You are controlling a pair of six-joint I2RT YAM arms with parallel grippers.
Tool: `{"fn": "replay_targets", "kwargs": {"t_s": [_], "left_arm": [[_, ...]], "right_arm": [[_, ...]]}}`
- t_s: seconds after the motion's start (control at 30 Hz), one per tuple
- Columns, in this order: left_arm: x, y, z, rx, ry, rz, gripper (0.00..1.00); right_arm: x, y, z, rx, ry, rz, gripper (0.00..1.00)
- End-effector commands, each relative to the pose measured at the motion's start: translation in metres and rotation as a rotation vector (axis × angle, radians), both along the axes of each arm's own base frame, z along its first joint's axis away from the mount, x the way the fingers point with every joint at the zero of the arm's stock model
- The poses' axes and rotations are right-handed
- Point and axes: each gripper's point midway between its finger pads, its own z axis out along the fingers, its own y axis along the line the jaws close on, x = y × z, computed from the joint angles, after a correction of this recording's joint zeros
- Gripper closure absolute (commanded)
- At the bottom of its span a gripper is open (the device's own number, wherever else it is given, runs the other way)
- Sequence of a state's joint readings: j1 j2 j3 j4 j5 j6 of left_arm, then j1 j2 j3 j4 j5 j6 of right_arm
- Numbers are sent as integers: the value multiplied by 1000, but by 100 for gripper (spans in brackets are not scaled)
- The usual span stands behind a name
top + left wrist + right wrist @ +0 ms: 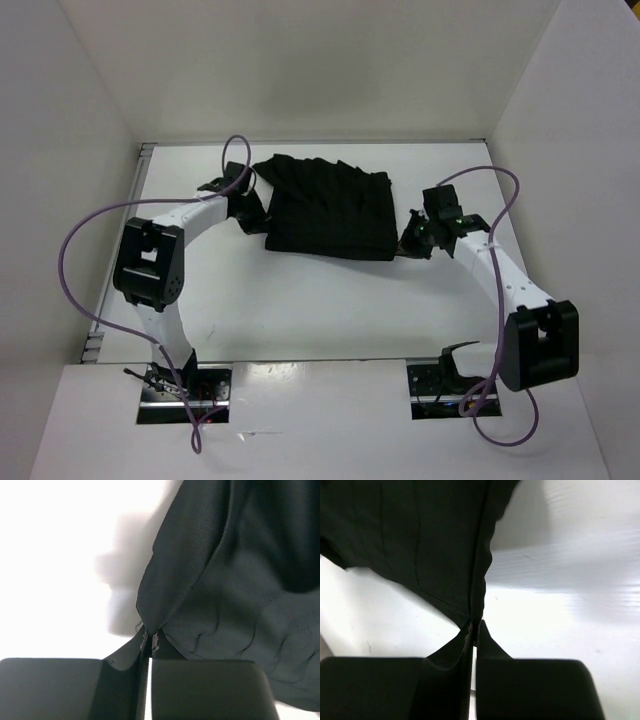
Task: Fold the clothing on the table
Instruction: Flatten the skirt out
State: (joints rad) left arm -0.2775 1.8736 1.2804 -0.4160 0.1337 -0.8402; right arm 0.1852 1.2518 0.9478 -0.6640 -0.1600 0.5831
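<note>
The black clothing (330,208) lies on the white table (300,310) at mid-back, roughly square with faint pleat lines. My left gripper (252,217) is at its left edge, shut on a pinched corner of the fabric. In the left wrist view that gripper (149,641) has the cloth (225,580) rising from between its closed tips. My right gripper (408,245) is at the garment's near right corner, also shut on fabric. Its tips (474,627) in the right wrist view clamp the hemmed corner of the clothing (420,540).
White walls (320,60) close the table on the left, back and right. Purple cables (75,250) loop off both arms. The arm bases (185,385) sit at the near edge.
</note>
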Motion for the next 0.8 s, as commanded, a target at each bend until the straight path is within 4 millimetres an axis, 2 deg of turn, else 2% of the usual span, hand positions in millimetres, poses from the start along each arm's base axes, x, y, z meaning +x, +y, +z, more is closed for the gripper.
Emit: {"fn": "replay_targets", "kwargs": {"t_s": [0.0,0.03,0.1,0.13,0.17,0.2,0.23,0.27,0.3,0.33,0.37,0.4,0.47,0.5,0.53,0.57,0.7,0.77], "left_arm": [[9,44,18,129,-42,33,100],[8,43,19,118,-48,29,100],[-8,35,8,68,-11,-2,90],[-13,32,10,47,-11,-13,83],[-19,29,10,24,-7,-15,64],[-28,22,12,-10,2,-26,51],[-41,22,16,-25,-7,-33,38],[-47,21,19,-41,-6,-25,27],[-51,22,36,-60,-43,-8,16],[-65,18,34,-72,-29,-17,13],[-71,15,38,-80,-36,-19,12],[-74,16,47,-91,-61,-13,12],[-81,13,48,-99,-65,-12,10],[-83,13,42,-102,-56,-4,10],[-82,11,43,-114,-63,-11,10],[-87,10,34,-115,-30,-15,12],[-77,5,3,-105,9,-22,19],[-66,2,2,-106,5,-22,22]], "right_arm": [[13,-4,-13,-21,7,5,100],[9,-3,-17,-15,33,12,100],[-2,2,-32,5,107,42,100],[-7,4,-36,10,134,57,100],[-12,6,-36,20,154,65,100],[-17,10,-37,20,179,92,98],[-30,13,-36,24,229,110,68],[-33,13,-30,25,225,110,58],[-34,9,-25,-7,211,104,49],[-40,3,-17,-26,196,79,42],[-37,-1,-9,-50,174,64,38],[-36,-5,-6,-68,163,53,38],[-32,-7,-5,-78,147,45,38],[-29,-6,-9,-75,155,38,38],[-27,-4,-13,-70,170,42,38],[-24,1,-14,-61,162,56,38],[-9,5,-26,-67,156,51,41],[2,6,-30,-76,156,46,42]]}}
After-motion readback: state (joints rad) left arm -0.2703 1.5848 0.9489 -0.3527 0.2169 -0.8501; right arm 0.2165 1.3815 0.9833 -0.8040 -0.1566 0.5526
